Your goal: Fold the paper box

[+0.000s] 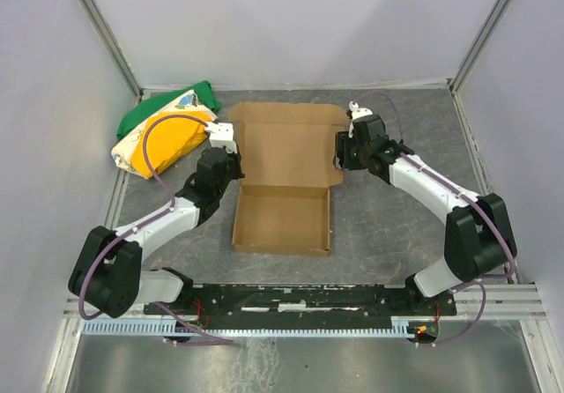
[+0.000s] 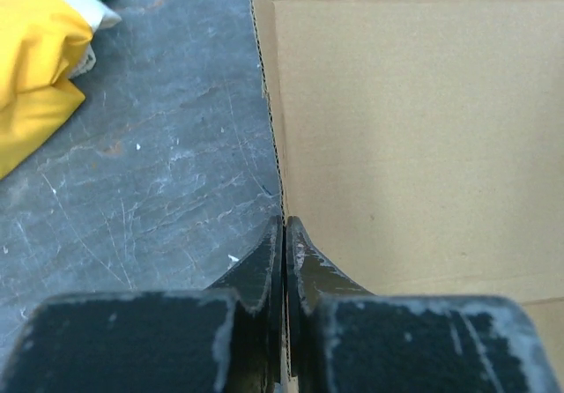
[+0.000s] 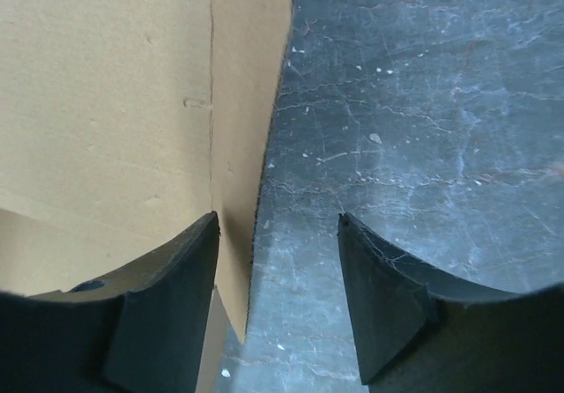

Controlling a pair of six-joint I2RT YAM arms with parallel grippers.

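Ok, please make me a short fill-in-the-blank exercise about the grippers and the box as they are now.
The left gripper is ____ (open/shut) on the edge of the paper box.
The right gripper is ____ (open/shut) around the box's opposite side edge.
In the top view, the cloth bundle lies to the ____ (left/right) of the box.
Missing words: shut; open; left.

The paper box (image 1: 286,146) is matt corrugated cardboard — the table (image 1: 370,230) scratched, dull grey, stone-like.
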